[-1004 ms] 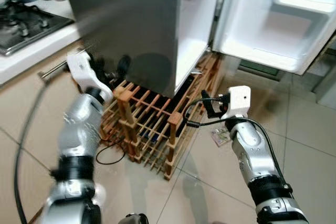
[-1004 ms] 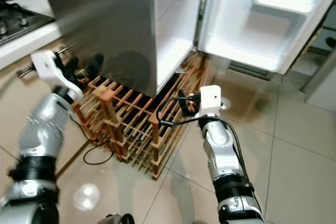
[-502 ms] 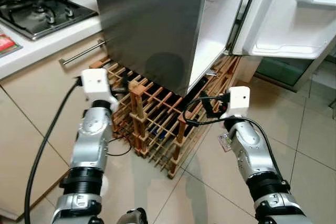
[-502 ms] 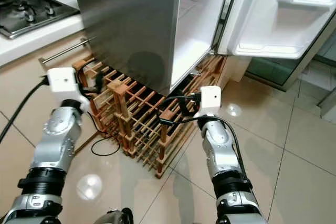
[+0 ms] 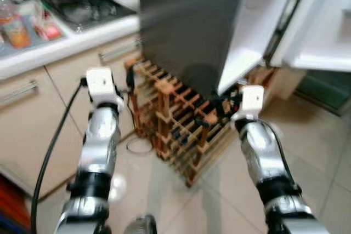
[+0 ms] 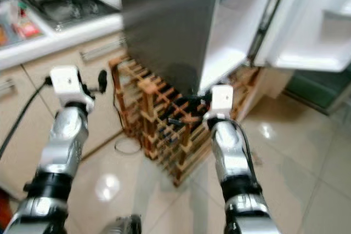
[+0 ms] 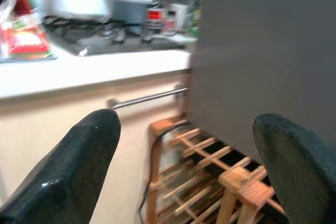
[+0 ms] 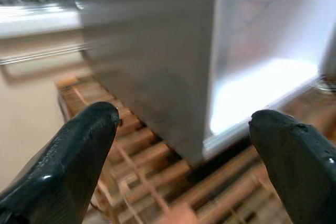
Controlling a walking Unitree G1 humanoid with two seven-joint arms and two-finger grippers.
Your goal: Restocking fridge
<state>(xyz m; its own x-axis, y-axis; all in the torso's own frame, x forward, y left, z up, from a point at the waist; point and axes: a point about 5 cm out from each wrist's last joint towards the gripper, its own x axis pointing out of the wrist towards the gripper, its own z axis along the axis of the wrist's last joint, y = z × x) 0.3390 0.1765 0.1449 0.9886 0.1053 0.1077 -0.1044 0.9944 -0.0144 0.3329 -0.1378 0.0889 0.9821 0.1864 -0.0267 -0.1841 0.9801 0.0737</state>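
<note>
Fridge [image 5: 189,20] blurred, top cut off; wooden rack [image 5: 178,121] beneath.

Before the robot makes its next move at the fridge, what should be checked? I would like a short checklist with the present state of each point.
1. Fridge door open: ok.
2. Left gripper open and holding nothing: ok.
3. Right gripper open and holding nothing: ok.
4. Item to restock in a gripper: not ok, both hold nothing.
5. Path to the fridge: not ok, the wooden rack stands on the floor just ahead of both arms.
6. Sharp view: not ok, the eye views are blurred.
</note>
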